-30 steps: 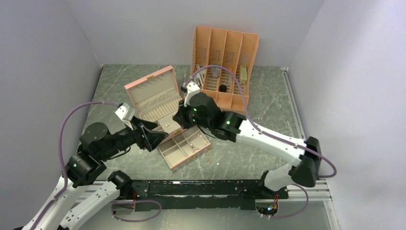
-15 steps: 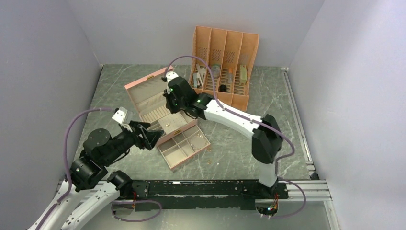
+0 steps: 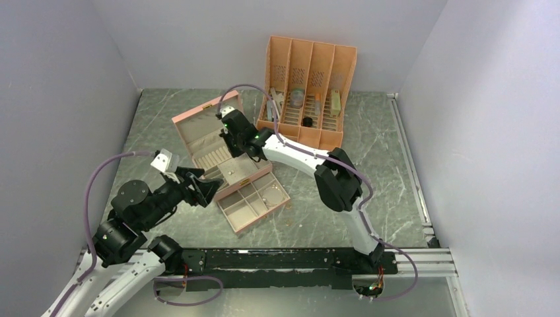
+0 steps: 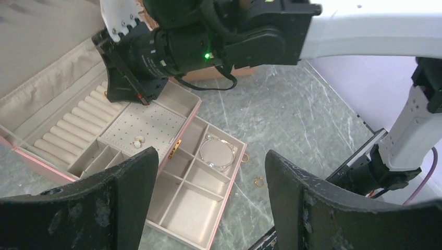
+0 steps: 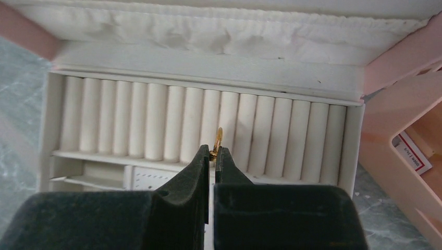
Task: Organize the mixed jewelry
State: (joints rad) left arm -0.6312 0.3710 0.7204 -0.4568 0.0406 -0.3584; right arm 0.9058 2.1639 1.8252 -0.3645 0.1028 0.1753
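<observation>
Nearest the bases, the left gripper hovers with its jaws spread wide and nothing between them, at the near-left side of the pink jewelry box. The box's open drawer lies just below it, with a thin hoop in one compartment. Two loose gold pieces lie on the marble table just beside the drawer's right edge (too small to tell ring from earring). Another gold piece sits on the box's perforated pad. Farther in, the right gripper is pressed together on a gold ring, held upright over the ring rolls. Its wrist blocks part of those rolls from above. The orange organizer stands against the back wall.
</observation>
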